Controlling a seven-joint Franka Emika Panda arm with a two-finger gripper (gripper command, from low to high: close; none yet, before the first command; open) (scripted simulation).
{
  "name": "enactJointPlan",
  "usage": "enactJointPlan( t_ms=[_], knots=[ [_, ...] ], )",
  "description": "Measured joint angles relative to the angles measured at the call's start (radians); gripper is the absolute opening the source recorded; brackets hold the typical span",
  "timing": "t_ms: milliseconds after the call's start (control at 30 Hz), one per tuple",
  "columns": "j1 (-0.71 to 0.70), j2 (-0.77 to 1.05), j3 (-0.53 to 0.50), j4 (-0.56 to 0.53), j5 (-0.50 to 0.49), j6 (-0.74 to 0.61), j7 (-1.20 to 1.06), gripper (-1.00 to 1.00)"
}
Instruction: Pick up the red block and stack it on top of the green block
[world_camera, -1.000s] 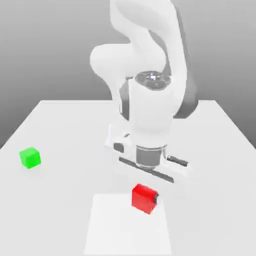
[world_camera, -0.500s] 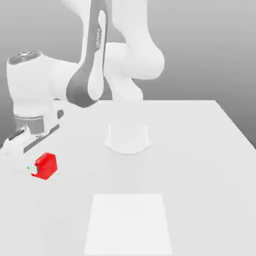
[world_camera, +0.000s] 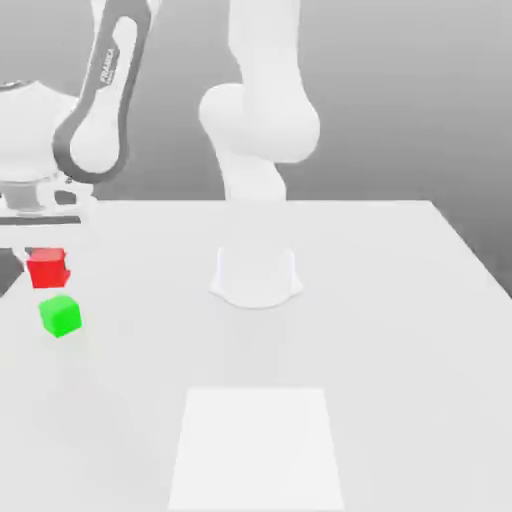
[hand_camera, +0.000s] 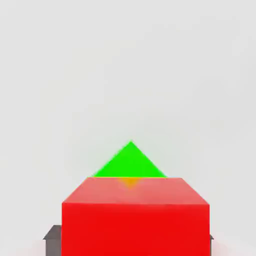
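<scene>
1. Red block (world_camera: 47, 268) and green block (world_camera: 60, 316) sit on or over a broad white table (world_camera: 400, 330), the largest thing in the exterior view; a paler square patch (world_camera: 257, 445) lies on its near middle.

2. Next in size is the white arm (world_camera: 255, 110), rising from a round base (world_camera: 256, 275) at the table's centre. Its upper links bend over toward the exterior view's left, where a grey-sided link (world_camera: 100, 100) leads to the wrist and hand at that edge of the picture, pointing straight down.

3. The gripper (world_camera: 46, 262) hangs below that hand with its jaws drawn in narrow, clamped on the red block, which is carried clear of the table.

4. The red block is just above the green block, slightly toward the exterior view's left of it, with a small gap between them; they do not touch.

5. The green block rests on the table near the exterior view's left edge, well apart from the base.

6. The hand view looks down past the held red block (hand_camera: 135, 215), showing its top and near face, dark fingertips (hand_camera: 52, 239) at its lower sides, and a corner of the green block (hand_camera: 130, 162) peeking out beyond it. The exterior view alone shows the arm's bend and the gap.
</scene>
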Motion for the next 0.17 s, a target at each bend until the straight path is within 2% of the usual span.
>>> enactJointPlan(
  t_ms=[33, 67, 167],
  knots=[
    [-0.004, 0.036, 0.013, 0.001, 0.038, 0.033, -0.027, -1.0],
    [-0.011, 0.068, 0.028, 0.003, 0.074, 0.061, -0.051, 1.0],
    [-0.011, 0.068, 0.028, 0.003, 0.074, 0.061, -0.051, 1.0]
  ],
)
